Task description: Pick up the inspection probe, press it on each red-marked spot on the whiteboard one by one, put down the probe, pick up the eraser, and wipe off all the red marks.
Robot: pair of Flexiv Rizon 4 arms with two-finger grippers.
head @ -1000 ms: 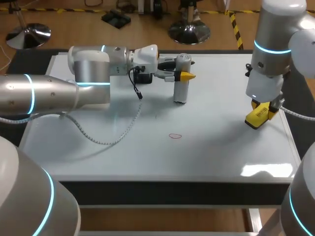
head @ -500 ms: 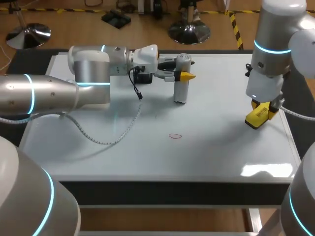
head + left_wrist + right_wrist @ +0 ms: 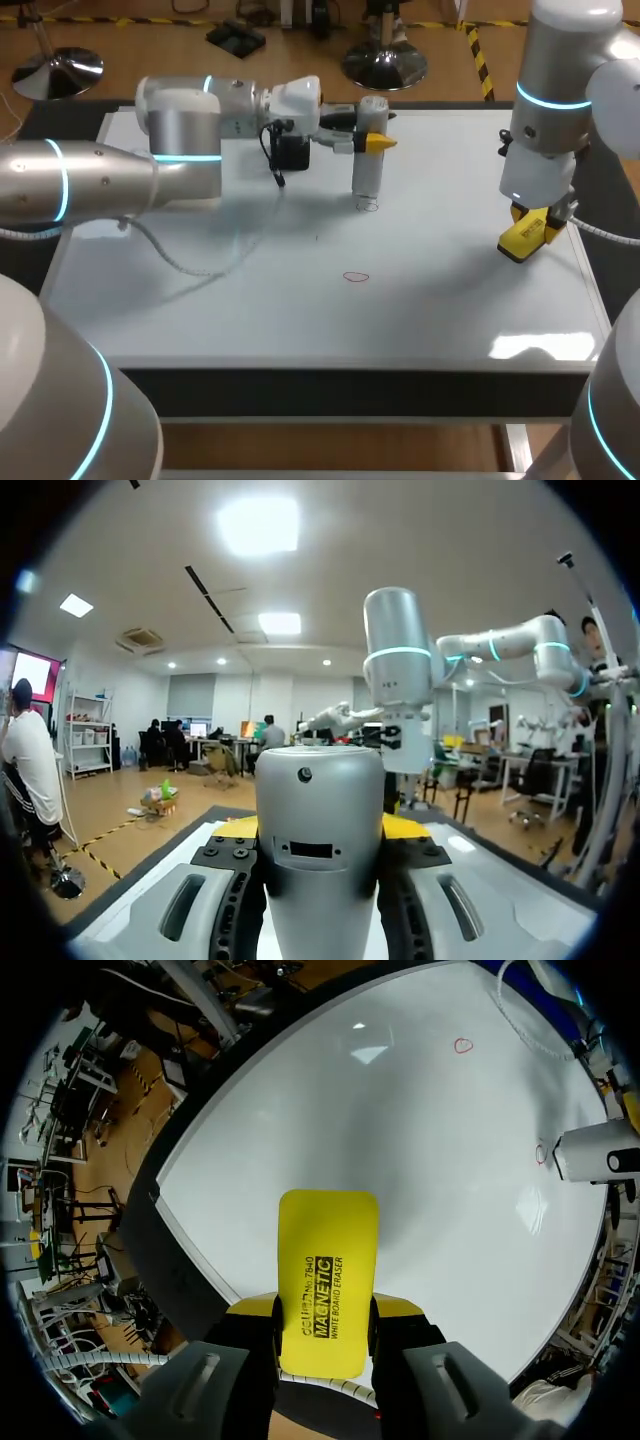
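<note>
If aloft, probe (image 3: 368,160) near whiteboard (image 3: 440,125) edge.

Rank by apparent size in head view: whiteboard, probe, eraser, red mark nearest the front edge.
1. whiteboard
2. probe
3. eraser, its upper part hidden by the right arm, so less sure against the probe
4. red mark
</note>
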